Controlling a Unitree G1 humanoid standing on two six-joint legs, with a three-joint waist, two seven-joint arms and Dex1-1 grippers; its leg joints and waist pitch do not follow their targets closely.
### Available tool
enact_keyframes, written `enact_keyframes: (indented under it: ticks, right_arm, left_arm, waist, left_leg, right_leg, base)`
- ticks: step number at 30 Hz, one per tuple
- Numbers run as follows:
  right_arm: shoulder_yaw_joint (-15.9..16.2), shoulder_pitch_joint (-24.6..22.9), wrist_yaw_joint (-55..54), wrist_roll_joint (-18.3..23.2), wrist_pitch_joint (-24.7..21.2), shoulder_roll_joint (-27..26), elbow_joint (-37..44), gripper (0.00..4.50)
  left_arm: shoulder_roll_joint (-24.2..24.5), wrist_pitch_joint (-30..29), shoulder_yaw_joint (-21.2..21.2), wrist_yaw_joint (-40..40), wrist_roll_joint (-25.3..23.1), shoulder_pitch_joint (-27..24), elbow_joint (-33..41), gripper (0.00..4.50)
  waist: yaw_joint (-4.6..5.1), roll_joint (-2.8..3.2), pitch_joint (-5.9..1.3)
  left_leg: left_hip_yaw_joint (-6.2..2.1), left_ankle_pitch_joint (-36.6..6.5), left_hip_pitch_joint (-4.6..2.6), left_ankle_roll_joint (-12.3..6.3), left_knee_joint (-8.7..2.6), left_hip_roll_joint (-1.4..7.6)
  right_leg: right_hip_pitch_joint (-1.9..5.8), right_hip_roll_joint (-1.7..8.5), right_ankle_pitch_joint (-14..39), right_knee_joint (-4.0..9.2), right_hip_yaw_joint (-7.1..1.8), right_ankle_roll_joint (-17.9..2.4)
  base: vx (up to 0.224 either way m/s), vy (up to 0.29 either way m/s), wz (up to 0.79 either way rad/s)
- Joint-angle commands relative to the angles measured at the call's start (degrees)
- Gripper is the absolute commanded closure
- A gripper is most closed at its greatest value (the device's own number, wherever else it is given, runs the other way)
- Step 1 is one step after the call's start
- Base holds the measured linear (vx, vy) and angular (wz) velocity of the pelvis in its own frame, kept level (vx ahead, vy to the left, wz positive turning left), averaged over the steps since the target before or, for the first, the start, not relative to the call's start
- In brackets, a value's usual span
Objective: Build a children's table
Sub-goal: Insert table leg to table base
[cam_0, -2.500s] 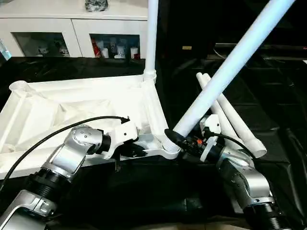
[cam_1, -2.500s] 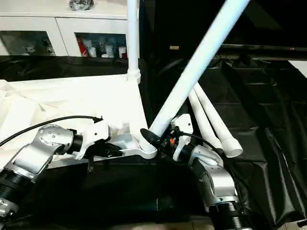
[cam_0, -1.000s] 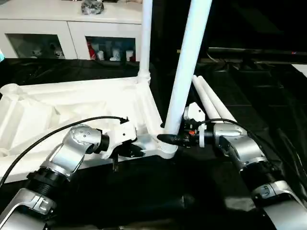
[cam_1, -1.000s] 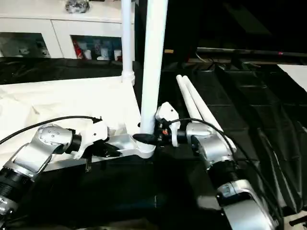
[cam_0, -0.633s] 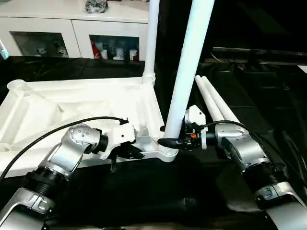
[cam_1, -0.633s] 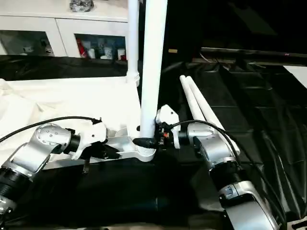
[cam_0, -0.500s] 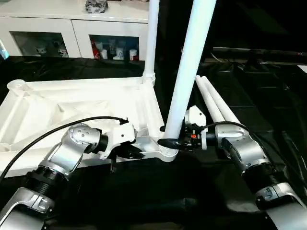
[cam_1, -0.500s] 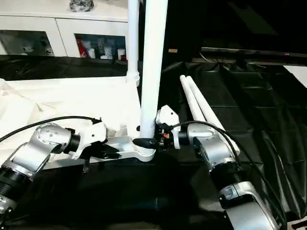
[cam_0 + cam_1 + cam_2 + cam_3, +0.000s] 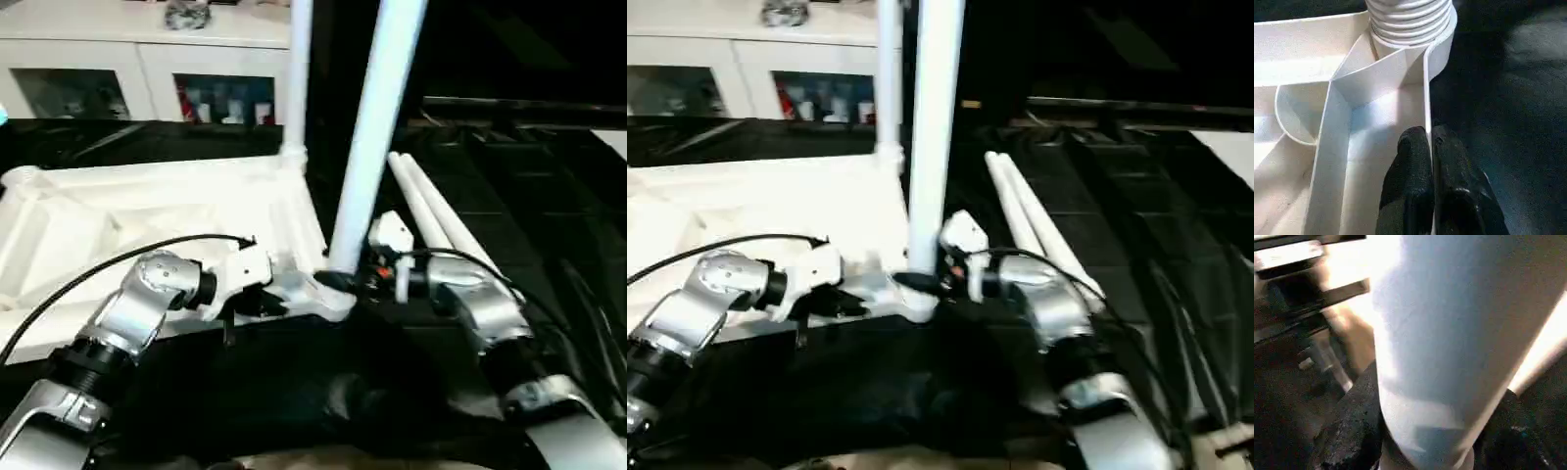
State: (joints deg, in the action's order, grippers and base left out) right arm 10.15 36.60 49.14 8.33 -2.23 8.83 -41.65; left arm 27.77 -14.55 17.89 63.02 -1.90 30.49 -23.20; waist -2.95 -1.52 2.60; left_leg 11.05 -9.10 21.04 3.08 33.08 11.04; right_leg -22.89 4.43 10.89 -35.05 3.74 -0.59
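Observation:
The children's table top [image 9: 147, 206] lies underside up on black cloth. One leg [image 9: 297, 78] stands upright in its far right corner. A second leg [image 9: 372, 127] stands nearly upright at the near right corner socket [image 9: 333, 299], and my right gripper [image 9: 343, 282] is shut on it just above the socket. In the right wrist view this leg [image 9: 1449, 333] sits between the black fingers [image 9: 1349, 431]. My left gripper [image 9: 1428, 134] is shut on the top's thin rim wall [image 9: 1426, 88], a short way from the ribbed socket [image 9: 1410, 19]. Two more legs [image 9: 431, 211] lie to the right.
A white cabinet with glass doors [image 9: 118, 69] runs along the back, with a dark object [image 9: 186, 15] on top. Black cloth [image 9: 549, 196] covers the work surface around the table top. A black cable [image 9: 98, 269] arcs over my left forearm.
The held leg has swung from leaning far right to nearly upright over the near corner socket. My left gripper has kept its hold on the rim. The camera has shifted slightly.

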Motion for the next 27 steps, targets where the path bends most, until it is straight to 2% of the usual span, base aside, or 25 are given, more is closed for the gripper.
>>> enact_keyframes:
  ticks: [1,3,5,7,8,9,11,12,16,19,21,23,27]
  right_arm:
    - [0.21,0.24,-10.13,-4.56,-3.18,-1.20,-7.29,2.61]
    - [-0.94,2.74,-16.21,-4.52,-3.73,-3.51,-10.85,2.61]
    - [-2.88,5.46,-22.47,-3.46,-4.76,-6.00,-14.59,2.61]
    - [-3.90,7.42,-26.81,-3.17,-4.46,-7.85,-17.19,2.61]
    - [-4.30,8.26,-28.41,-3.26,-4.16,-8.72,-18.44,2.61]
    - [-4.95,9.31,-30.33,-3.07,-4.17,-10.00,-19.81,2.61]
    - [-5.53,9.99,-31.33,-2.84,-4.37,-10.97,-20.76,2.61]
    - [-5.76,10.21,-31.61,-2.74,-4.49,-11.35,-21.11,2.61]
    - [-5.62,10.93,-31.60,-3.70,-4.44,-12.54,-23.00,2.61]
    - [-5.82,11.28,-31.61,-4.03,-4.00,-12.93,-24.14,2.61]
    - [-6.11,11.41,-31.78,-4.26,-3.75,-13.09,-24.67,2.61]
    - [-6.47,11.63,-31.76,-4.60,-3.59,-13.23,-25.32,2.61]
    - [-6.49,11.96,-31.49,-5.28,-3.76,-13.13,-25.81,2.61]
  left_arm:
    - [-3.70,-0.75,-1.67,-2.31,2.58,4.87,4.30,4.50]
    - [-6.65,-4.15,-1.92,-8.50,0.44,6.62,3.02,4.50]
    - [-10.59,-8.52,-2.71,-16.80,-1.99,8.30,1.67,4.50]
    - [-14.49,-12.60,-3.65,-21.67,-2.13,9.23,1.27,4.50]
    - [-15.99,-14.02,-3.83,-23.20,-2.23,9.55,1.23,4.50]
    - [-17.50,-15.01,-3.29,-25.15,-3.31,10.16,0.50,4.50]
    - [-18.25,-15.27,-2.87,-26.26,-3.82,10.65,-0.29,4.50]
    - [-18.47,-15.34,-2.72,-26.61,-3.84,10.80,-0.54,4.50]
    - [-19.43,-17.36,-2.24,-26.38,-3.78,9.99,1.36,4.50]
    - [-19.49,-18.28,-2.33,-27.33,-4.05,9.74,1.68,4.50]
    - [-19.41,-18.49,-2.51,-27.61,-4.18,9.89,1.43,4.50]
    - [-19.27,-18.68,-2.62,-27.65,-4.18,10.01,1.40,4.50]
    - [-18.92,-18.79,-2.46,-27.14,-3.94,9.81,1.97,4.50]
  waist:
    - [0.13,0.97,-2.76]
    - [0.26,1.01,-2.76]
    - [0.38,0.99,-2.81]
    - [0.22,0.87,-2.85]
    - [0.05,0.82,-3.01]
    - [-0.05,0.50,-3.17]
    - [-0.25,0.60,-3.22]
    - [-0.52,0.58,-3.38]
    - [-0.76,0.67,-3.63]
    - [-0.67,0.75,-3.43]
    - [-0.56,0.86,-3.21]
    - [-0.45,0.83,-3.16]
    - [-0.34,0.85,-3.18]
  left_leg:
    - [-2.21,-27.15,-1.55,4.22,-4.47,2.21]
    - [-2.23,-27.22,-1.40,4.31,-4.47,2.22]
    - [-2.05,-26.75,-1.76,4.31,-4.21,2.23]
    - [-1.76,-25.53,-1.57,3.45,-4.06,2.10]
    - [-1.75,-23.87,-1.34,3.07,-4.08,2.07]
    - [-1.51,-22.13,-1.17,2.52,-4.00,2.06]
    - [-1.44,-20.75,-1.03,1.96,-3.98,1.99]
    - [-1.31,-18.22,-0.63,1.13,-3.87,1.88]
    - [-1.08,-13.93,-0.47,-0.17,-3.68,1.94]
    - [-1.07,-14.89,-0.55,-0.09,-3.81,2.00]
    - [-1.19,-17.81,-0.76,0.68,-4.01,2.00]
    - [-1.27,-19.34,-0.91,1.22,-4.10,2.06]
    - [-1.32,-19.51,-0.86,1.36,-4.16,2.05]
  right_leg:
    - [1.11,4.09,28.45,5.65,-2.36,-8.43]
    - [1.10,4.10,27.68,5.70,-2.39,-8.32]
    - [0.87,4.09,25.73,5.60,-2.58,-9.29]
    - [0.95,4.04,23.84,5.66,-2.67,-9.68]
    - [1.29,4.02,21.74,5.52,-2.62,-9.92]
    - [1.38,3.92,19.03,5.26,-2.73,-10.35]
    - [1.60,3.88,17.45,5.15,-2.68,-10.46]
    - [2.00,3.87,14.40,4.82,-2.67,-10.61]
    - [2.37,3.70,7.34,4.08,-2.62,-12.13]
    - [2.40,3.73,8.62,4.26,-2.54,-12.53]
    - [2.23,3.75,13.44,4.75,-2.51,-11.63]
    - [2.02,3.78,15.60,4.98,-2.53,-10.94]
    - [1.97,3.72,15.68,5.00,-2.56,-10.52]
  base:
    - [0.000,0.000,0.00]
    - [0.000,0.000,0.00]
    - [0.000,0.000,0.00]
    - [0.000,0.000,0.00]
    - [0.000,0.000,0.00]
    - [0.000,0.000,0.00]
    - [0.000,0.000,0.00]
    - [0.000,0.000,0.00]
    - [0.041,-0.010,0.01]
    - [0.000,0.000,0.00]
    - [0.000,0.000,0.00]
    - [0.000,0.000,0.00]
    - [0.000,0.000,0.00]
